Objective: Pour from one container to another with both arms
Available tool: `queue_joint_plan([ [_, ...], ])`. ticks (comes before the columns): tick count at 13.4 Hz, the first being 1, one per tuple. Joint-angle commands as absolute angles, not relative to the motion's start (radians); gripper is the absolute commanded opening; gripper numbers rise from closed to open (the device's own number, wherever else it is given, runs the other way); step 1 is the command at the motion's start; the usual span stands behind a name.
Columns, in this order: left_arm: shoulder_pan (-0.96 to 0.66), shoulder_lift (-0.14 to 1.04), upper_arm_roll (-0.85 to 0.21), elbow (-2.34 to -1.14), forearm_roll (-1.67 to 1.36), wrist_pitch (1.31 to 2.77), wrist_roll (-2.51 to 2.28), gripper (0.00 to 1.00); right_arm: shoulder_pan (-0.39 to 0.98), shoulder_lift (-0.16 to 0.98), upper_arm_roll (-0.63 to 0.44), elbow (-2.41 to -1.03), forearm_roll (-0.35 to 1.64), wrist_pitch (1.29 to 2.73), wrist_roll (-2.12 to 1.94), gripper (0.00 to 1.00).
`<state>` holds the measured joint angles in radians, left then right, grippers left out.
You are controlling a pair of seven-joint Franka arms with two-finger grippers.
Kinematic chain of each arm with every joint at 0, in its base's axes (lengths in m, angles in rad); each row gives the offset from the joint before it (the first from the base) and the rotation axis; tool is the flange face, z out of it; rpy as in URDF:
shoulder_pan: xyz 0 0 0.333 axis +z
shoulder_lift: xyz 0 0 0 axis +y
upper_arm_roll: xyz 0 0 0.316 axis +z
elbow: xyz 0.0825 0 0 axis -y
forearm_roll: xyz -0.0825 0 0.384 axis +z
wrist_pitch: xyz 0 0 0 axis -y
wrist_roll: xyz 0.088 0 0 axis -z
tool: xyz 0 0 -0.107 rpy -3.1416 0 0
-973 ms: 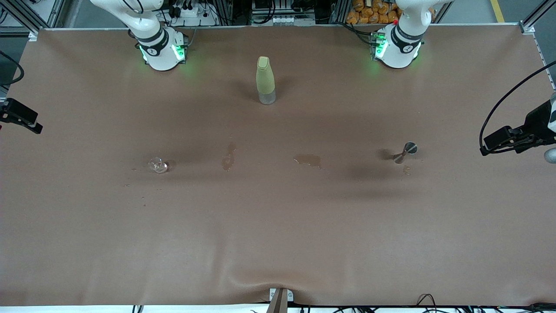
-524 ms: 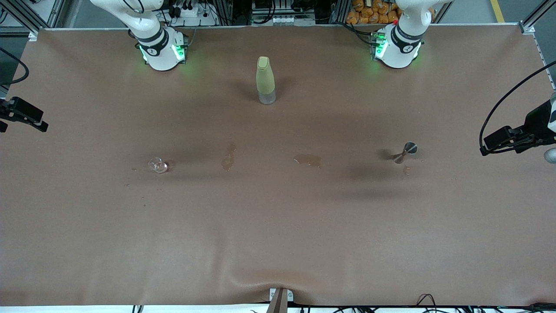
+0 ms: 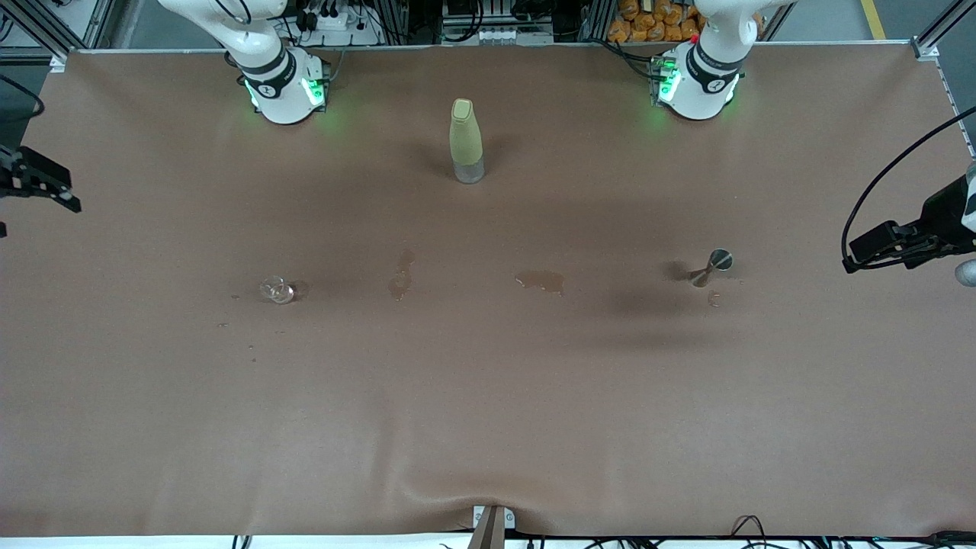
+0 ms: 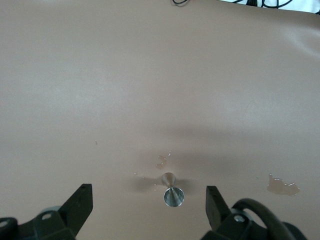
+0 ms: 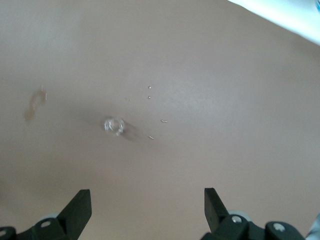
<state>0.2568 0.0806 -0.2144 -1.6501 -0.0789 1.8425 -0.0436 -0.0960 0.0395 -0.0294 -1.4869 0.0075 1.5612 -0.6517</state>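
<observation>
My left gripper point(image 4: 146, 205), spread, hangs over the jigger point(image 4: 173, 192); my right gripper point(image 5: 147, 209), spread, over the glass point(image 5: 114, 125).

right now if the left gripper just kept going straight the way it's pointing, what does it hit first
Most likely the metal jigger: in the left wrist view it stands on the brown table cover, roughly midway between the open left gripper fingers. Nothing else shows in that line, though depth is hard to judge.

- Even overhead light, soft shadows pooling around the bottle point(image 3: 466, 142) at nine o'clock.
- Green base LEDs glow.
- Wrist views look paler, washed; the glass point(image 5: 114, 125) sits slightly soft.
</observation>
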Motion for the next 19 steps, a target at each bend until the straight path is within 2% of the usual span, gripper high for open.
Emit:
queue_joint_plan([
  [1, 0.258, 0.074, -0.218, -1.64, -0.066, 1.829, -0.058, 1.0, -0.17, 0.026, -0.021, -1.492, 0.023, 1.545, -0.936, 1.0],
  [7, 0.258, 0.074, -0.218, -1.64, -0.066, 1.829, -0.057, 1.0, -0.222, -0.008, -0.021, -1.578, 0.046, 1.565, -1.338, 1.0],
  [11, 0.258, 0.075, -0.219, -1.641, -0.071, 1.827, -0.04, 1.0, -0.224, -0.017, -0.021, -1.621, 0.046, 1.649, -1.651, 1.0],
  [14, 0.252, 0.057, -0.222, -1.64, -0.078, 1.795, -0.034, 1.0, -0.229, -0.015, -0.021, -1.649, 0.046, 1.672, -1.716, 1.0],
  [16, 0.25, 0.054, -0.227, -1.64, -0.081, 1.738, 0.024, 1.0, -0.229, -0.015, -0.02, -1.707, 0.072, 1.709, -1.742, 1.0],
  [19, 0.256, 0.067, -0.224, -1.641, -0.16, 1.739, 0.207, 1.0, -0.229, -0.005, -0.026, -1.802, 0.147, 1.808, -1.795, 1.0],
])
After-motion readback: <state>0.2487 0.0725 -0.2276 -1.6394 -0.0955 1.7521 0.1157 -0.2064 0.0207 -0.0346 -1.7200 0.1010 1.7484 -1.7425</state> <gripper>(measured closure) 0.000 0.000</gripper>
